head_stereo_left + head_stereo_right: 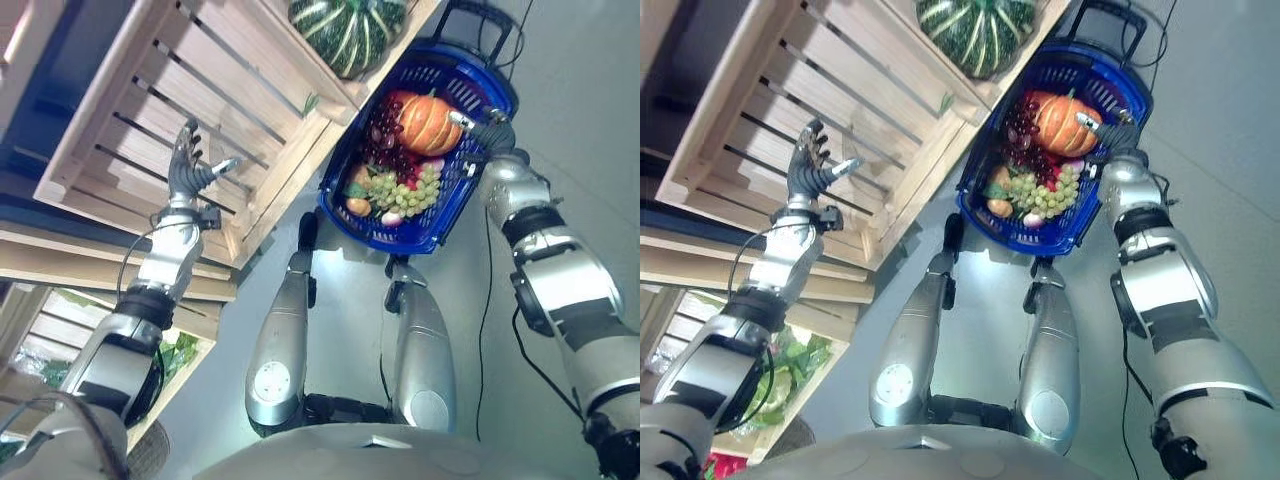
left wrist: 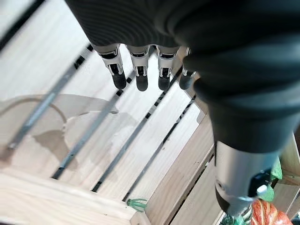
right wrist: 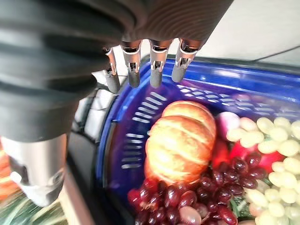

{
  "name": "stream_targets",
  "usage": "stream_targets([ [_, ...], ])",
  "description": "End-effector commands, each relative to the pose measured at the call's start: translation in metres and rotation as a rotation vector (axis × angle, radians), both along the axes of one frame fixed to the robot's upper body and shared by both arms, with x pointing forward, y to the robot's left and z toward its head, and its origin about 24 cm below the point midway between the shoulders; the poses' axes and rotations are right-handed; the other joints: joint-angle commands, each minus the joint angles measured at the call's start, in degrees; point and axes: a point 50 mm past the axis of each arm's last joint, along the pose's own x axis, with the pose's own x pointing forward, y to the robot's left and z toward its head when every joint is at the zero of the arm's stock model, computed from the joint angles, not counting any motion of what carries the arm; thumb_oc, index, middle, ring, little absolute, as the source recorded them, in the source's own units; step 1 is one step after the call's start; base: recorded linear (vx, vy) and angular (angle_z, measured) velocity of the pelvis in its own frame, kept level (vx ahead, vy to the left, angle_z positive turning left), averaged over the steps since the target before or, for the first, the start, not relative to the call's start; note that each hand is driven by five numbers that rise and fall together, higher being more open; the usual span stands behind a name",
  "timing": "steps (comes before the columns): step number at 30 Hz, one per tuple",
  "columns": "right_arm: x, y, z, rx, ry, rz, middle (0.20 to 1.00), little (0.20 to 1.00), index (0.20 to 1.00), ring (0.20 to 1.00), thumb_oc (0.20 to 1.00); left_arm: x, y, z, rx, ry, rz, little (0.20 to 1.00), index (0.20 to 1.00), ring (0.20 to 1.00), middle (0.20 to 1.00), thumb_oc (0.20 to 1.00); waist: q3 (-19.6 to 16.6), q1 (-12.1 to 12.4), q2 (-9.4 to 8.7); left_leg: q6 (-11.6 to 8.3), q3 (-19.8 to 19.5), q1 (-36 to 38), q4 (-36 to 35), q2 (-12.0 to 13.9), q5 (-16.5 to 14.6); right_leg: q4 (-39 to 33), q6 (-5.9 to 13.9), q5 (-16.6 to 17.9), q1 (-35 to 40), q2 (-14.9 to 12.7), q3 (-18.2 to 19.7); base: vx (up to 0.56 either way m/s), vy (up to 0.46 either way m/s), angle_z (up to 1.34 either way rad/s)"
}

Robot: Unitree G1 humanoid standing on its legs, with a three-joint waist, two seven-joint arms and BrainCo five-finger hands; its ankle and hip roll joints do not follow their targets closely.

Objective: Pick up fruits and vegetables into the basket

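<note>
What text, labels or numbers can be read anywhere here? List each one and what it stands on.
None can be read.
Crate: bare wood slats, no print.
Basket: plain blue plastic, no label visible.
Squash, pumpkin, grapes: no stickers or tags.
Left robot hand and right robot hand: no legible marks.

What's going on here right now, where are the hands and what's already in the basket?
The blue basket already holds an orange pumpkin, dark grapes and green grapes. The right hand hovers open over the basket rim, holding nothing. The left hand is open above an empty wooden crate. A green striped squash sits in the neighbouring crate.
</note>
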Motion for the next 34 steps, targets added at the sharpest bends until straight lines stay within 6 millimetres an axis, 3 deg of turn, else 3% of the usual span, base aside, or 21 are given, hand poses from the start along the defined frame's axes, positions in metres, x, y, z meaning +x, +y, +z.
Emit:
stream_targets([
  [1, -0.022, -0.006, -0.030, -0.031, -0.017, 0.020, 1.000, 1.000, 1.000, 1.000, 1.000, -0.025, 0.009, -0.041, -0.008, 0.112, 0.043, 1.000, 1.000, 1.000, 1.000, 1.000, -5.83, -2.17, 0.38, 3.32, 1.21, 4.48, -4.21, -5.01, -2.67, -4.63, 0.62, -2.12, 7.30, 3.60, -1.47, 0.14, -0.011, -0.09],
  [4, -0.064, -0.008, -0.089, 0.011, 0.109, 0.011, 1.000, 1.000, 1.000, 1.000, 1.000, -0.060, 0.013, -0.089, -0.032, 0.302, 0.044, 1.000, 1.000, 1.000, 1.000, 1.000, -11.48, -3.68, -0.77, 2.96, 1.63, 10.02, -7.72, -4.24, -3.07, -9.70, 1.11, -1.24, 13.75, 3.71, -0.26, 0.16, -0.027, -0.14],
  [9, -0.143, -0.016, -0.169, 0.082, 0.381, -0.042, 1.000, 1.000, 1.000, 1.000, 1.000, -0.119, 0.015, -0.148, -0.027, 0.600, 0.028, 1.000, 1.000, 1.000, 1.000, 1.000, -19.49, -4.95, -1.65, 2.91, 3.04, 16.21, -9.71, -2.98, -4.03, -12.34, 1.67, -1.17, 19.81, 3.91, 0.80, 0.18, -0.014, -0.07],
  [13, -0.192, -0.014, -0.209, 0.109, 0.608, -0.070, 1.000, 1.000, 1.000, 1.000, 1.000, -0.158, 0.015, -0.177, -0.013, 0.798, -0.012, 1.000, 1.000, 1.000, 1.000, 1.000, -24.22, -5.71, -1.99, 2.89, 3.62, 20.17, -10.97, -2.36, -5.00, -13.70, 1.98, -1.52, 23.32, 3.92, 1.37, 0.16, 0.003, -0.16],
  [19, -0.246, -0.014, -0.238, 0.118, 0.867, -0.094, 1.000, 1.000, 1.000, 1.000, 1.000, -0.192, 0.014, -0.196, -0.039, 0.952, -0.041, 1.000, 1.000, 1.000, 1.000, 1.000, -26.52, -6.76, -2.24, 2.70, 4.91, 22.84, -11.04, -1.46, -6.73, -14.76, 2.36, -2.25, 25.76, 3.71, 2.21, 0.08, 0.004, -0.10],
  [25, -0.289, -0.013, -0.254, 0.089, 1.137, -0.076, 1.000, 1.000, 1.000, 1.000, 1.000, -0.218, 0.010, -0.210, -0.097, 1.128, -0.047, 1.000, 1.000, 1.000, 1.000, 1.000, -27.34, -7.37, -2.15, 2.53, 5.86, 23.91, -11.50, -0.76, -7.41, -15.87, 2.52, -2.35, 26.79, 3.45, 1.97, 0.03, 0.003, -0.11],
  [28, -0.301, -0.014, -0.257, 0.094, 1.219, -0.068, 1.000, 1.000, 1.000, 1.000, 1.000, -0.226, 0.005, -0.215, -0.129, 1.192, -0.065, 1.000, 1.000, 1.000, 1.000, 1.000, -27.42, -7.41, -2.15, 2.53, 5.78, 24.16, -11.52, -0.70, -7.66, -16.13, 2.47, -2.44, 27.14, 3.39, 1.91, 0.01, -0.002, -0.01],
  [34, -0.306, -0.014, -0.258, 0.131, 1.255, -0.051, 1.000, 1.000, 1.000, 1.000, 1.000, -0.230, 0.002, -0.217, -0.174, 1.228, -0.084, 1.000, 1.000, 1.000, 1.000, 1.000, -27.61, -7.66, -2.12, 2.54, 5.77, 24.88, -12.05, -0.36, -7.97, -16.38, 2.54, -2.69, 27.70, 3.27, 1.93, 0.01, 0.001, 0.00],
])
